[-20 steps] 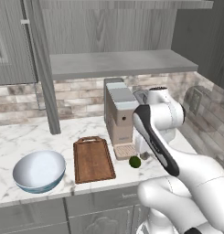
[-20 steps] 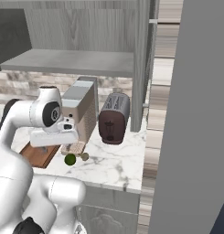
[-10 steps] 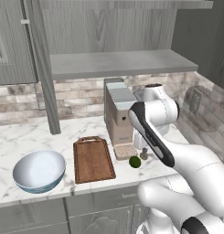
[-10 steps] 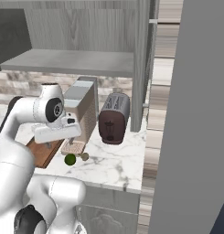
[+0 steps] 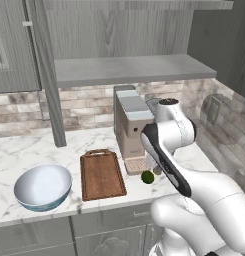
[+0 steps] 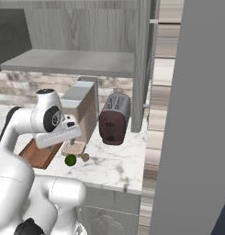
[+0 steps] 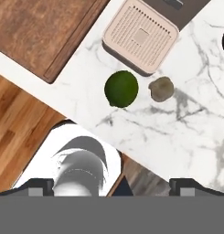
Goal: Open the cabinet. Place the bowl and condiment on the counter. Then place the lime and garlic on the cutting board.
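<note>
In the left base view, the cabinet point(image 5: 129, 35) stands open above the counter point(image 5: 24, 150), its grey shelf point(image 5: 129, 70) bare where it shows. At the far left of the counter sits the bowl point(image 5: 43, 186), white inside with a blue-patterned outside, upright and close to the front edge. Just to its right lies the cutting board point(image 5: 101, 174), dark brown, its loop handle pointing toward the brick wall; nothing rests on it. Right of the board stands a pale coffee machine point(image 5: 131, 125), with its perforated drip tray point(image 5: 137, 165) at the foot. The lime point(image 5: 147, 176) lies on the marble just in front of that tray, off the board. In the hand view the garlic point(image 7: 161, 88) sits just beside the lime, on its far side from the board, the two near each other but apart. In the right base view a dark toaster point(image 6: 115, 119) stands right of the coffee machine. The gripper point(image 7: 111, 183) hangs above the lime and garlic, jaws spread wide, holding nothing.
</note>
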You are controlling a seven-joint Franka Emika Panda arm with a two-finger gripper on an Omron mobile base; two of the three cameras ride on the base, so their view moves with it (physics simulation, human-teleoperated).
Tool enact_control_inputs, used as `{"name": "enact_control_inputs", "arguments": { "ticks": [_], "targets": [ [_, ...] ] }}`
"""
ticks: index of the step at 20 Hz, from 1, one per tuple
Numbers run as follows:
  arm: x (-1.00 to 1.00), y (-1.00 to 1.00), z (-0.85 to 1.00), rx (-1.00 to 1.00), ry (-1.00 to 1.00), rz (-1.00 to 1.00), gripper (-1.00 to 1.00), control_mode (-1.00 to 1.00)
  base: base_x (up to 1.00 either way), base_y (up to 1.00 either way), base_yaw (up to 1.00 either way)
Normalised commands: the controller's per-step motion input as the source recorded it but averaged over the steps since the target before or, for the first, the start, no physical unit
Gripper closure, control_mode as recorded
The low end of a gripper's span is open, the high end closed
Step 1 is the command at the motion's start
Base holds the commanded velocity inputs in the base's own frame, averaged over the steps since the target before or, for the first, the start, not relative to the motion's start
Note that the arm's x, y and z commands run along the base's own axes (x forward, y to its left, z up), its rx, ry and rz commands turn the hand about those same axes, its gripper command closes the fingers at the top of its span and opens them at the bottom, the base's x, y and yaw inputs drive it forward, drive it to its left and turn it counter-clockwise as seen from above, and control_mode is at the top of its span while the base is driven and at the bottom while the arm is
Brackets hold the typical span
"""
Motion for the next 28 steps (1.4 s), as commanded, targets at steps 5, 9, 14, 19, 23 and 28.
{"name": "enact_control_inputs", "arguments": {
  "ticks": [5,9,14,19,23,28],
  "targets": [
    [0.36,0.01,-0.03,0.02,-0.02,0.01,-1.0,-1.0,0.0,0.0,0.0],
    [0.41,0.02,0.0,0.07,0.0,0.02,-1.0,-1.0,0.0,0.0,0.0],
    [0.36,0.11,0.0,0.05,0.0,0.0,-1.0,-1.0,0.0,0.0,0.0],
    [0.07,0.15,-0.06,0.01,0.01,0.0,-1.0,-1.0,0.0,0.0,0.0],
    [-0.01,0.13,-0.05,0.0,0.0,-0.11,-1.0,-1.0,0.0,0.0,0.0],
    [0.0,0.02,-0.09,0.03,0.0,-0.19,-1.0,-1.0,0.0,0.0,0.0]
  ]
}}
